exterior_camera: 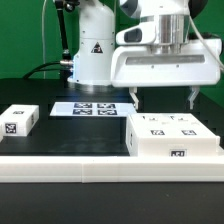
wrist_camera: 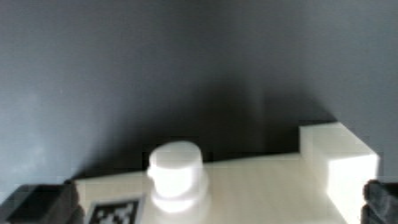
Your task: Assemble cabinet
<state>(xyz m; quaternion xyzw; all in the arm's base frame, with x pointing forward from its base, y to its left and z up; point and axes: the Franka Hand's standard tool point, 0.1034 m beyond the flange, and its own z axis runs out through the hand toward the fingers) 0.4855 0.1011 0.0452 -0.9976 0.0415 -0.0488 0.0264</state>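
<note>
While the claw (exterior_camera: 165, 100) hovers open, black-and-white tags (exterior_camera: 178, 153) mark the cabinet body (exterior_camera: 172, 138)

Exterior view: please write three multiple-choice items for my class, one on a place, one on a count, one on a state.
1. Where does the small white panel lie? A. At the exterior view's left, apart from the cabinet body. B. On the cabinet body. C. Between the jaws.
2. How many tags does the marker board show? A. Two. B. Four. C. Six.
3. How do the jaws of the gripper stand? A. Shut on the panel. B. Open above the cabinet body, empty. C. Shut on nothing.
Answers: 1 A, black table shows between them; 2 B, two rows of two; 3 B, a wide empty gap parts them.
</note>
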